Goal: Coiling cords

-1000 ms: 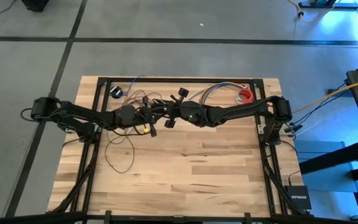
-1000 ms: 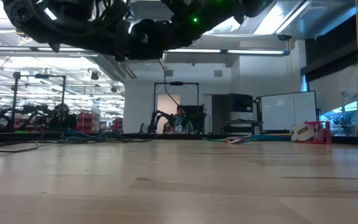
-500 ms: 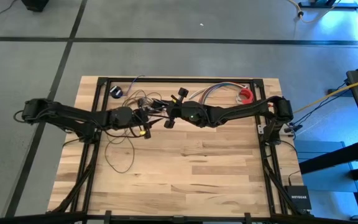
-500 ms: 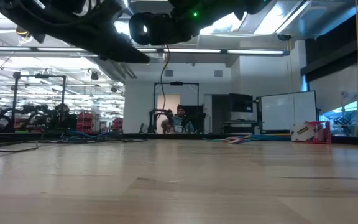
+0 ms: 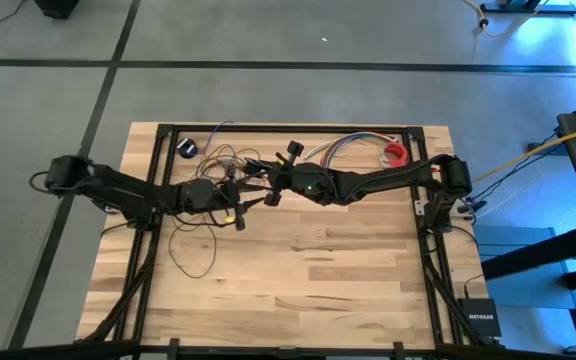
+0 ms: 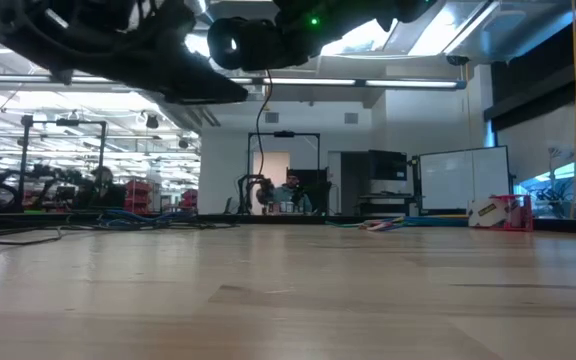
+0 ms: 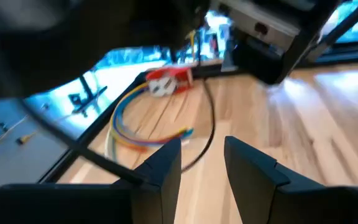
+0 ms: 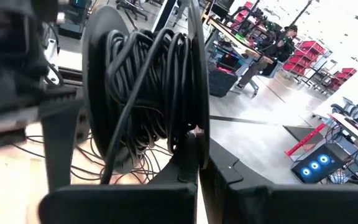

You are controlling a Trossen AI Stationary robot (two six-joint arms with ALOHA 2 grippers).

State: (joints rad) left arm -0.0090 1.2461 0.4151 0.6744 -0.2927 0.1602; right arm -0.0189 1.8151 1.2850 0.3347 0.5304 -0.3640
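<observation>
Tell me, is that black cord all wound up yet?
Partly: the cord wraps a spool, loose loops lie on the table.

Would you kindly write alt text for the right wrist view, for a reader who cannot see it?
The right gripper, fingers shut, grips the rim of a black spool wound thick with the dark cord. Loose loops of cord trail onto the wooden table behind, with a workshop floor beyond.
</observation>
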